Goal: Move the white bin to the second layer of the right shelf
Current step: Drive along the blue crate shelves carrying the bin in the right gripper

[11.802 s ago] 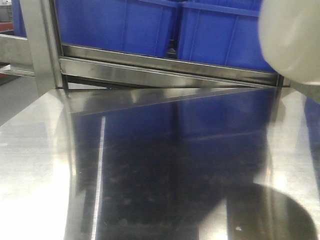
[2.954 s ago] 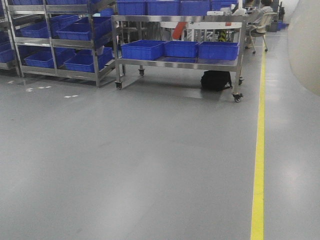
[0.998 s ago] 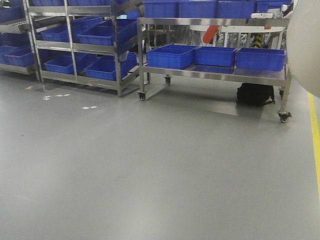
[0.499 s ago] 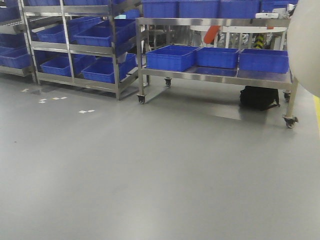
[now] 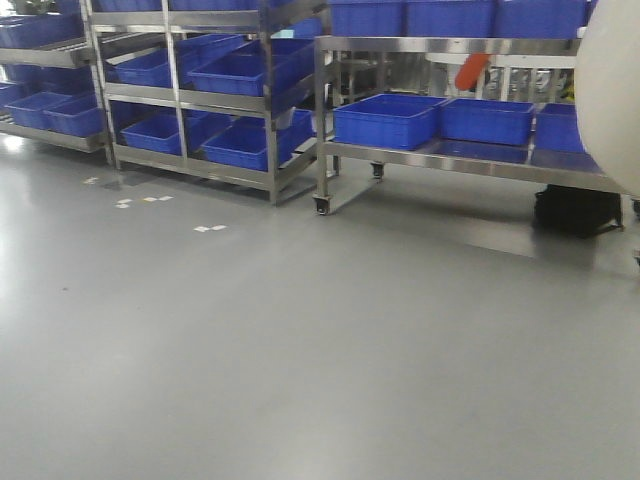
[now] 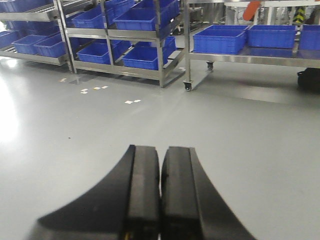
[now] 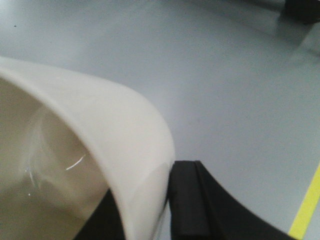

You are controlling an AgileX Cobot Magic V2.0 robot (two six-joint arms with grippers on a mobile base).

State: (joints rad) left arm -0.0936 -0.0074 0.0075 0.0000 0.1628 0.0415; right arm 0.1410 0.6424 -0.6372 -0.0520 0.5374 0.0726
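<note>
Right wrist-mounted view: my right gripper (image 7: 145,210) is pinching the white bin (image 7: 100,125) by its rim over grey floor (image 7: 225,75), left gripper (image 6: 160,200) sitting closed, empty; transit step, seemingly, next requiring approach to the steel racks (image 5: 268,150).

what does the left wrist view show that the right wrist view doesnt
Only the left wrist view: the left hand, fingers pressed together and holding nothing, plus steel racks and a wheeled table, both loaded with blue crates.
Only the right wrist view: the white bin, its wall pinched by the right hand, and a yellow floor line.
Both: the grey floor.
</note>
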